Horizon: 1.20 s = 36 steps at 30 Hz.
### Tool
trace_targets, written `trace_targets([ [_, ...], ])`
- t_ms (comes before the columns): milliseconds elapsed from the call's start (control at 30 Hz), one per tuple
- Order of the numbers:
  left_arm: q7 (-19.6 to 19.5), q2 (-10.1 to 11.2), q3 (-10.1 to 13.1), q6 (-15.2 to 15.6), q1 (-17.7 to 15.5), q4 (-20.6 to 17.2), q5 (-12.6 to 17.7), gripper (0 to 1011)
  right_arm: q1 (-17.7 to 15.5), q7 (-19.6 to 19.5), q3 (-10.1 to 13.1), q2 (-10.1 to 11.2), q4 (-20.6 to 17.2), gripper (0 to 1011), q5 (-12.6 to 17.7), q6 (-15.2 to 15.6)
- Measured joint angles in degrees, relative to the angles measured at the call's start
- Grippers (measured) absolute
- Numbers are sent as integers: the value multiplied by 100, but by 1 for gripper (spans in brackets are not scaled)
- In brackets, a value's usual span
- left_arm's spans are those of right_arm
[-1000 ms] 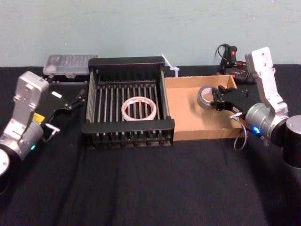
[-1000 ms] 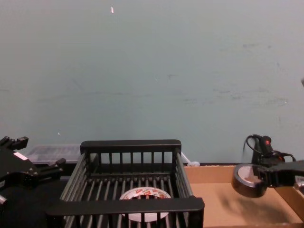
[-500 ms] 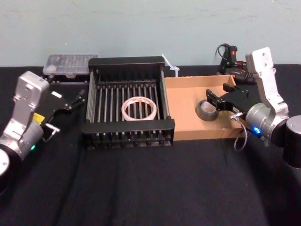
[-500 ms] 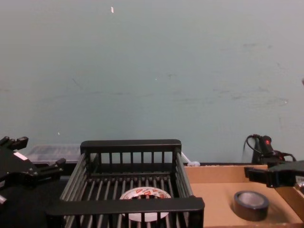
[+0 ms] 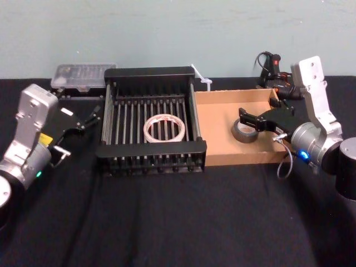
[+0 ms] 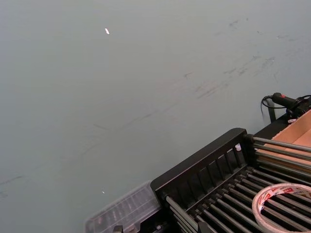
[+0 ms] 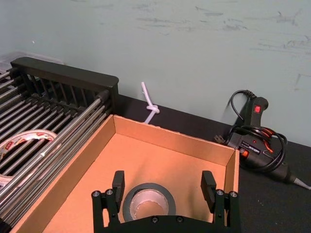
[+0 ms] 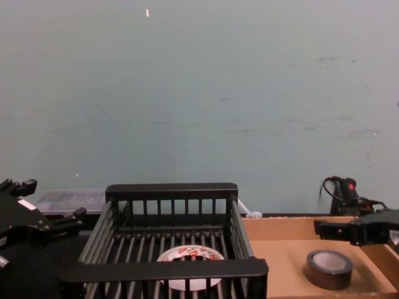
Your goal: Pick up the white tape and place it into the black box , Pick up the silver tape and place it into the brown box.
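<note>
— Checking the right gripper (image 7: 164, 188): fingers spread wide, holding nothing, hovering just above the silver tape (image 7: 148, 201) at the brown box's (image 5: 222, 159) right end.

— Silver tape itself?

— Lying flat on the brown box floor, near the right wall, apart from both fingers (image 7: 117, 182).

— White tape?

— Resting flat on the slats at the middle of the black box (image 5: 150, 149); white tape (image 5: 164, 128) untouched by either arm.

— Left gripper (image 5: 88, 119)?

— Parked over the black tabletop (image 5: 178, 222) beside the black box's left wall, jaws parted, carrying nothing.

— Boxes?

— Standing side by side, walls touching, toward the tabletop's far edge.
</note>
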Motion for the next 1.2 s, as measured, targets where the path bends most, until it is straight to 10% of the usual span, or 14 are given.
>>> trace_targets([
  [1200, 0, 0, 0, 0, 0, 0, 0, 1001, -1622, -505, 382, -88, -1553, 1002, -451, -779],
])
